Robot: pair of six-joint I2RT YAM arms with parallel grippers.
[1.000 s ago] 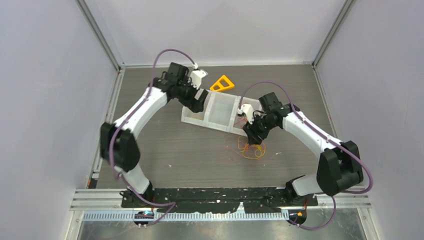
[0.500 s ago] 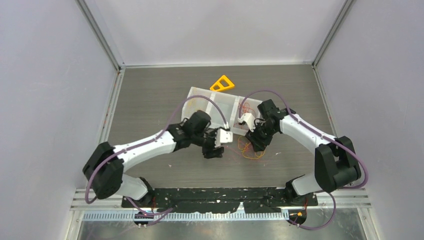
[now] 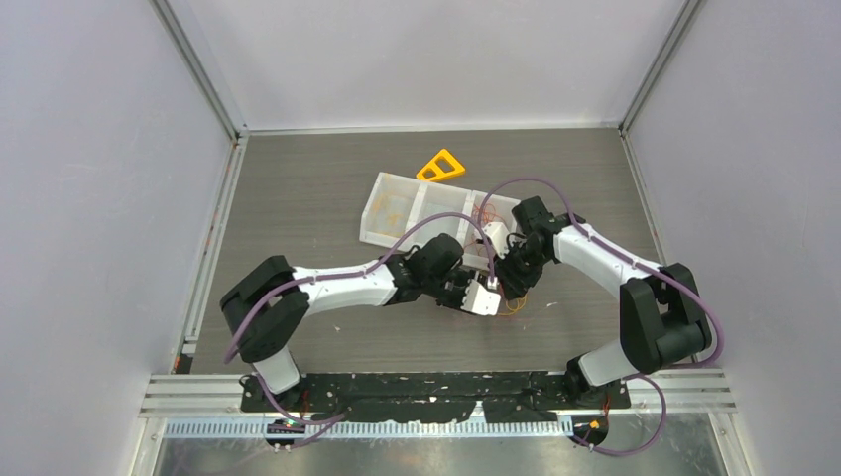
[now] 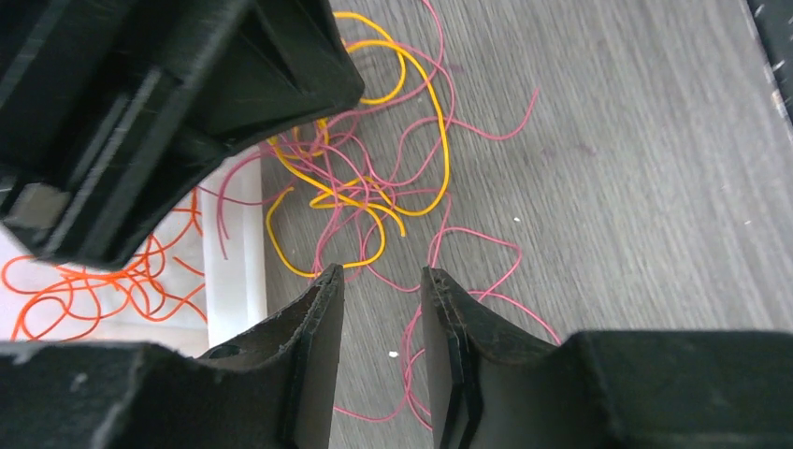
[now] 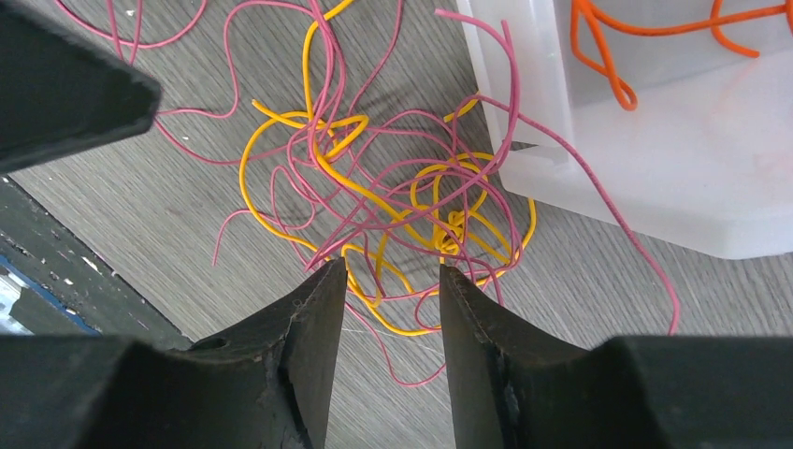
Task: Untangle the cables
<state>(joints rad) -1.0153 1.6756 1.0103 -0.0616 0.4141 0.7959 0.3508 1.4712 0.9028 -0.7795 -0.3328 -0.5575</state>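
Swung across from the far-left end of the tray [image 3: 436,203], the left gripper [image 4: 382,281] now faces the right gripper [image 5: 393,276] over the cables [image 5: 449,220], a red-and-yellow tangle on the table [image 3: 317,188] just beside the tray. Both claws stand parted, clamping nothing; loose strands show through each gap.
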